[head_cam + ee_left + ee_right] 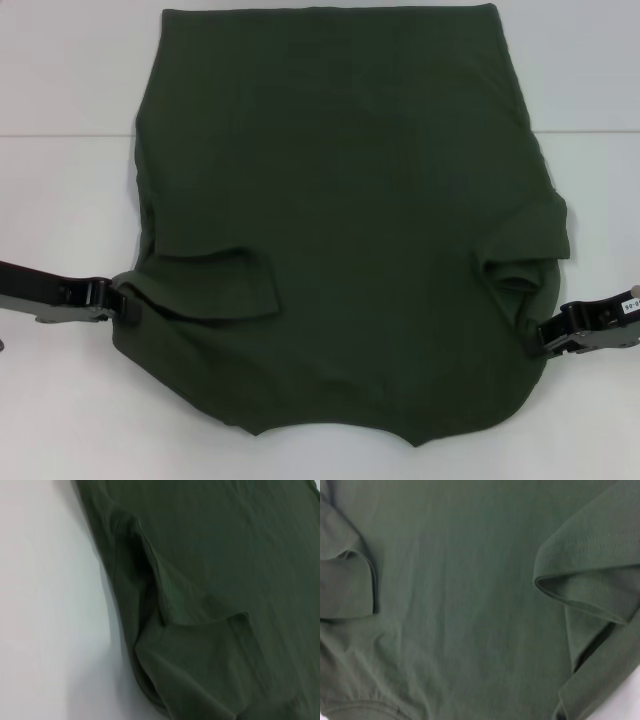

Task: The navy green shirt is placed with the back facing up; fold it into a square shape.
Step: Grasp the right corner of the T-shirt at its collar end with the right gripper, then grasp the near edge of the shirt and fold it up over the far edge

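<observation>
The dark green shirt (340, 220) lies spread on the white table (60, 80), filling the middle of the head view, its curved neckline at 6 o'clock nearest the robot and its straight hem at 12 o'clock. Both short sleeves are already turned inward onto the body, one at about 8 o'clock and one at 4 o'clock, which narrows the cloth toward a rectangle.

The left gripper (122, 303) sits at the shirt's 8 o'clock edge and the right gripper (538, 338) at its 4 o'clock edge, each touching the shoulder fabric. Whether either is pinching the cloth I cannot tell, since the fingertips are hidden at the shirt's edge. Placed level with each other at the shoulders, they seem positioned to lift the near end and carry it toward the hem.
</observation>
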Controlling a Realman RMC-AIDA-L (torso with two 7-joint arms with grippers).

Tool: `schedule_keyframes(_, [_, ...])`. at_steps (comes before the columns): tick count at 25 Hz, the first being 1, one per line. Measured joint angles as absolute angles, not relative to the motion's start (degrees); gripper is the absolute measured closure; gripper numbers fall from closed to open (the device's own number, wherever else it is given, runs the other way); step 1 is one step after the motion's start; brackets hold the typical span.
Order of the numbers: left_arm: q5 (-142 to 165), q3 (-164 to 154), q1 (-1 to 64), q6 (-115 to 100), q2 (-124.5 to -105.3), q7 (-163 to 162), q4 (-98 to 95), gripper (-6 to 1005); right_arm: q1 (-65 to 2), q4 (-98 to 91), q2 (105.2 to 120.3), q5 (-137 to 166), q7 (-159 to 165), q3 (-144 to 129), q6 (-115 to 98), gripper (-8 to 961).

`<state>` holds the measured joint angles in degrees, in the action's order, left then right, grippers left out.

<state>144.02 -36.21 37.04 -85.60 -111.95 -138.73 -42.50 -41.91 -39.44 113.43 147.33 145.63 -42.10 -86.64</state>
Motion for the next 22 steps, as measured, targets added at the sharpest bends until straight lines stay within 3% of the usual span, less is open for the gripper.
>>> schedule_keyframes(5, [144.04, -36.21, 36.99, -85.53, -111.97, -138.71, -42.35, 971, -41.86, -39.37, 113.4, 147.18, 145.32, -42.08, -87.54, 708])
schedule_keyframes(11, [143.18, -34.39, 36.31, -87.17, -111.97, -138.09, -42.13, 971, -40.91, -39.96, 113.18, 146.01, 142.77, -41.08, -91.07, 897])
schedule_keyframes(15, [140.81, -32.86, 35.23, -91.49, -111.42, -136.83, -41.51, 972, -38.95, -40.14, 112.69, 142.21, 137.26, -39.64, -98.13, 897])
schedule_keyframes(22, [139.61, -26.88, 33.04, -104.38, -108.57, -130.51, -35.1, 972, -34.22, -39.55, 111.94, 139.58, 127.93, -38.58, -112.89, 898])
